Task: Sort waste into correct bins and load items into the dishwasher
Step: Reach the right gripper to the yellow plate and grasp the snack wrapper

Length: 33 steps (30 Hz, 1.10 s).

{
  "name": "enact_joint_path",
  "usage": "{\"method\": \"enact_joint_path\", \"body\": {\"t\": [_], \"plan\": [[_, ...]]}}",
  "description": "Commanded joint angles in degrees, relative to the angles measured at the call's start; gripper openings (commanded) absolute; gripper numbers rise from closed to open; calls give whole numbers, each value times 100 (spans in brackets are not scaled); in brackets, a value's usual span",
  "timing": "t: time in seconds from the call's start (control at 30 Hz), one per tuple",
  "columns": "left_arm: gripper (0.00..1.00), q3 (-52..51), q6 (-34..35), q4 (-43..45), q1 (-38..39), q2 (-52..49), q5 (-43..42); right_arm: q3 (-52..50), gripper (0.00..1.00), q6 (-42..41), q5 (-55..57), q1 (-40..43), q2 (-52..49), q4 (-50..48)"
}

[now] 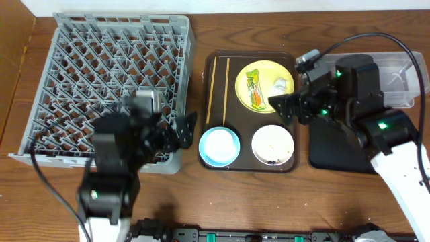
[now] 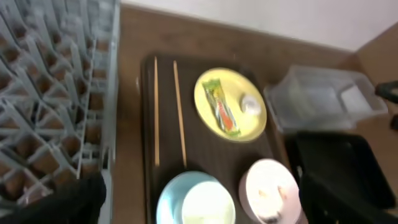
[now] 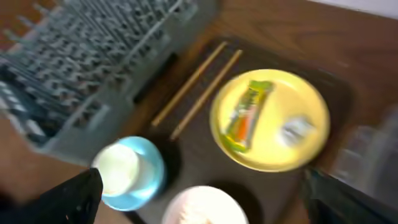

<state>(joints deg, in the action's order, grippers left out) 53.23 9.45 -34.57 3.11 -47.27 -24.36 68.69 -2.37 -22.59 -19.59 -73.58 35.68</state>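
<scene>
Both tools released, jaws wide, nothing held. Snack wrapper [image 1: 254,88] lies on the yellow plate [image 1: 266,70], in the far right part of the serving tray [image 1: 203,107] — long axis runs from the desk's far edge toward its near edge, slightly tilted. Right tool [image 1: 281,105] hovers at the plate's near-right rim, with the wrapper just to its left. Left tool [image 1: 185,130] is by the dish rack [image 1: 101,67], well apart — right arm is nearer. Judgement: jaws should straddle the wrapper's short axis.

The wooden table [image 1: 201,202] bears a grey dish rack [image 1: 80,60], brown serving tray [image 1: 243,118], black tray [image 1: 332,144] and, seemingly adjoining, clear tub [image 1: 398,74].
</scene>
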Motion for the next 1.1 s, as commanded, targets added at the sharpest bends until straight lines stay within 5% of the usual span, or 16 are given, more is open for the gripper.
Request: {"method": "enact_joint_path", "body": {"t": [0.0, 0.43, 0.67, 0.97, 1.07], "plan": [[99, 831, 81, -632, 13, -726, -225, 195, 99, -688, 214, -177, -479, 9], [99, 1001, 442, -909, 13, -1281, -221, 2212, 99, -702, 1279, -778, -3416, 435], [99, 1001, 439, -911, 13, -1287, -221, 2378, 99, -835, 2050, -955, -4492, -68], [99, 1001, 439, -911, 13, -1287, -219, 2378, 49, -833, 2258, -940, -5274, -164], [99, 1001, 439, -911, 13, -1287, -219, 2378, 13, -898, 2232, -903, -5274, -138]]}}
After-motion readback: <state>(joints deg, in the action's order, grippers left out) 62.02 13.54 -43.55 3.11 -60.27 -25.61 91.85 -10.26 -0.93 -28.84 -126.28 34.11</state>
